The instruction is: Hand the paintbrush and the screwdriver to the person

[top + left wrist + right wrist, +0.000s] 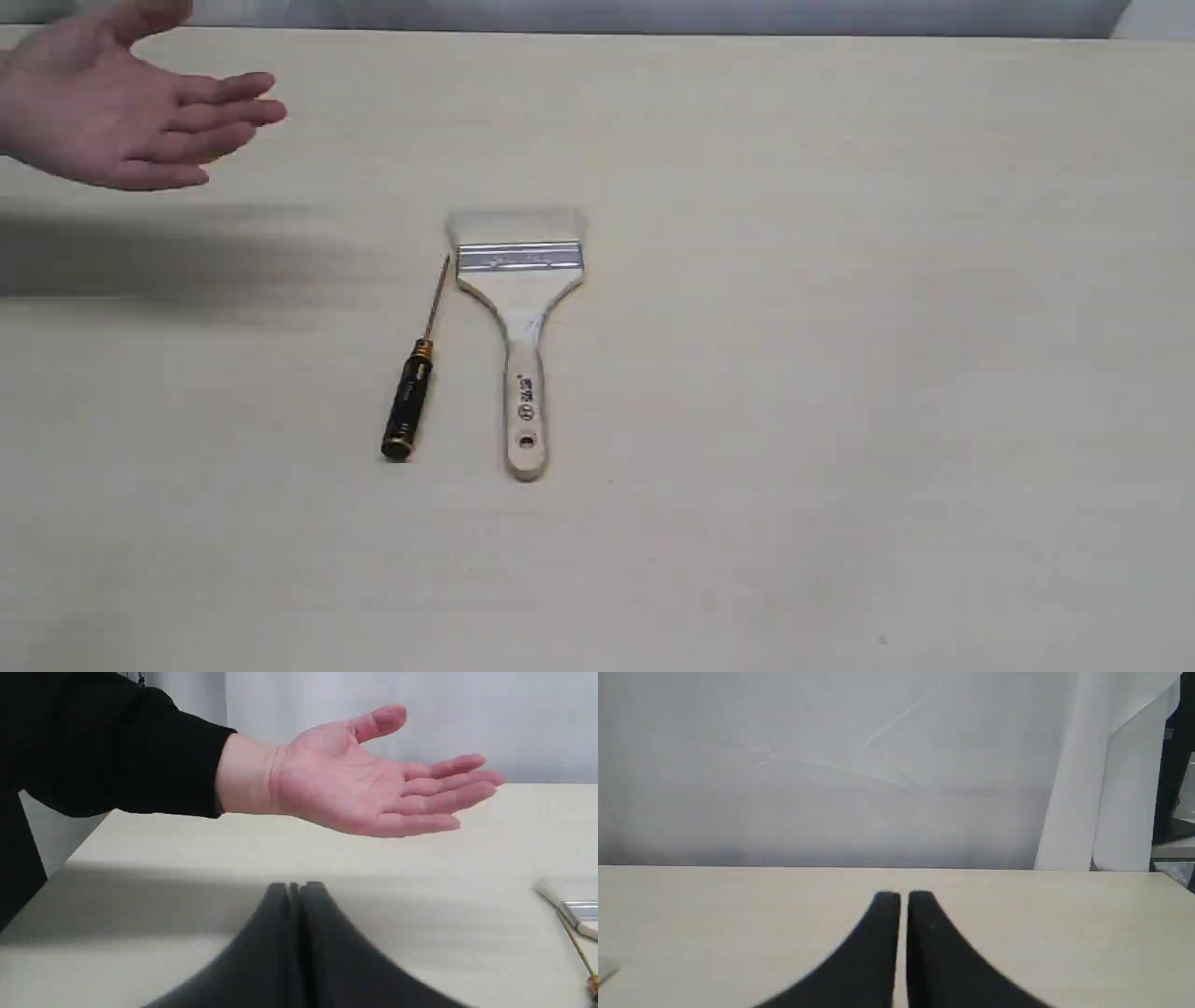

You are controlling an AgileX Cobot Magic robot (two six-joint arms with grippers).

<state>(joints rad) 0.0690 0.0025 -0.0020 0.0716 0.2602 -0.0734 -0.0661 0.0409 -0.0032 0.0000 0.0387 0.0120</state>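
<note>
My left gripper (295, 887) and right gripper (903, 895) are closed, empty. The screwdriver (411, 397) and paintbrush (520, 317) lie side by side, apart from both; the person's hand (121, 117) hovers open.

The table (840, 373) is a pale cream top with faint grain. Two tools lie flat on it, well apart from the hand (121, 112), out past its fingertips and toward the near edge. The screwdriver (411, 397) is the closer one to the hand, with its thin shaft pointing to the hand's end of the table and its black handle away. The brush (521, 317) lies just beyond it, bristles likewise toward the hand's end. The shaft tip nearly meets the ferrule; contact is unclear. A grey shadow (168, 261) crosses the table under the hand.
</note>
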